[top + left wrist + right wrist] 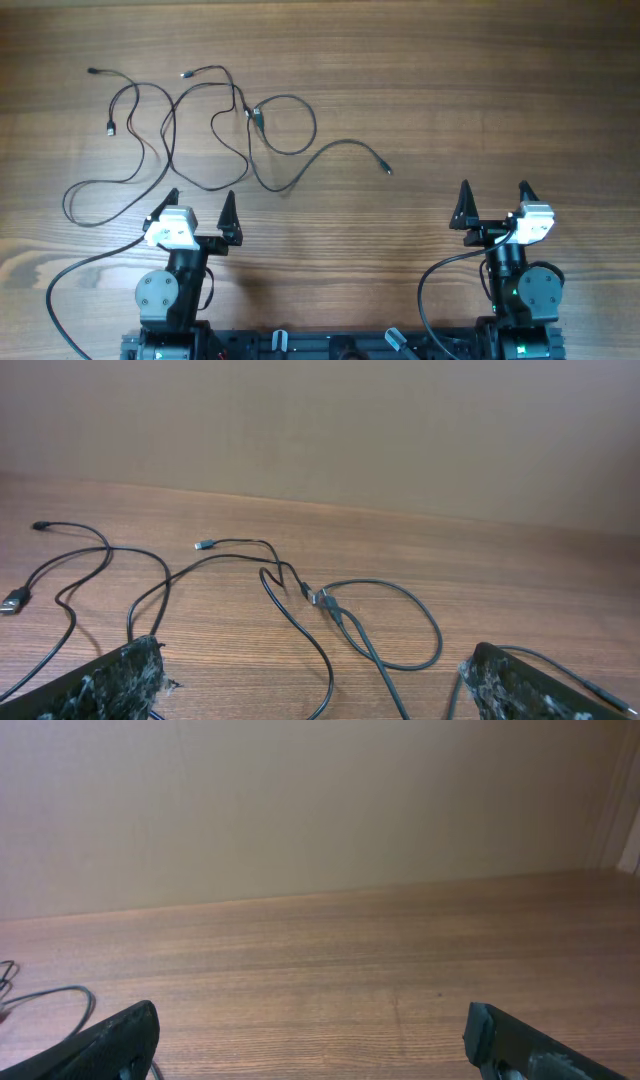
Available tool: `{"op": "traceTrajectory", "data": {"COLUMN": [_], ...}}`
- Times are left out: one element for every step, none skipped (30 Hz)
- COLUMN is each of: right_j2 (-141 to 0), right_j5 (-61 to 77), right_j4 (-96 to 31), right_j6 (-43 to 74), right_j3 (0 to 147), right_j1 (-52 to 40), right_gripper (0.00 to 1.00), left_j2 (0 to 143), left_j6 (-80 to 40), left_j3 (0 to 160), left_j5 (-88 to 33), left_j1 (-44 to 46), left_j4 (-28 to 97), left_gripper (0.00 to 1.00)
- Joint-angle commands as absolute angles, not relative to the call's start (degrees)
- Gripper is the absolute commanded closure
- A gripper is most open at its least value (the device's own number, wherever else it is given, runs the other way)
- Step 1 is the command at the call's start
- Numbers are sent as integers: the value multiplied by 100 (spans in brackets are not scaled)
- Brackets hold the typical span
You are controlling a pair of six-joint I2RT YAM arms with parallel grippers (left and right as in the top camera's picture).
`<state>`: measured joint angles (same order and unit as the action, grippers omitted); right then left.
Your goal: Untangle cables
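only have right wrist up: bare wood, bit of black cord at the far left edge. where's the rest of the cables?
Observer: The cables lie tangled on the left half of the table, ahead of the left gripper.
Operator: anything near the right arm?
Observer: Only one loose plug end, trailing toward the middle, well apart from the right gripper.
Operator: left gripper holding anything?
Observer: No. It is open with nothing between its fingers; the cords lie well below its fingertips.
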<state>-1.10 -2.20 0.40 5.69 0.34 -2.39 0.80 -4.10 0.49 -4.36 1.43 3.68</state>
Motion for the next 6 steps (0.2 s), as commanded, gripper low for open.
{"op": "traceTrajectory", "data": {"right_j2": [-27,-27,-27,-27,-27,-27], "right_j5": [-287,-290,-290,-290,-290,-290], "right_j4": [67,69,69,67,67,67], "right_j6": [462,462,462,462,462,460], "right_j3": [30,30,30,30,30,30], "right_j1": [-207,-207,-207,-207,-207,-207], "right_gripper": [0,0,0,0,0,0], "left_j2": [30,30,30,30,30,30], "left_j6": [-320,-320,-320,-320,-320,-320], "left_j3": [34,32,34,34,34,34], "left_j5": [-379,-379,-379,-379,-379,-379], "left_j1": [117,117,117,117,117,117], "left_j4": [419,419,416,416,419,419], "left_gripper": [0,0,0,0,0,0]}}
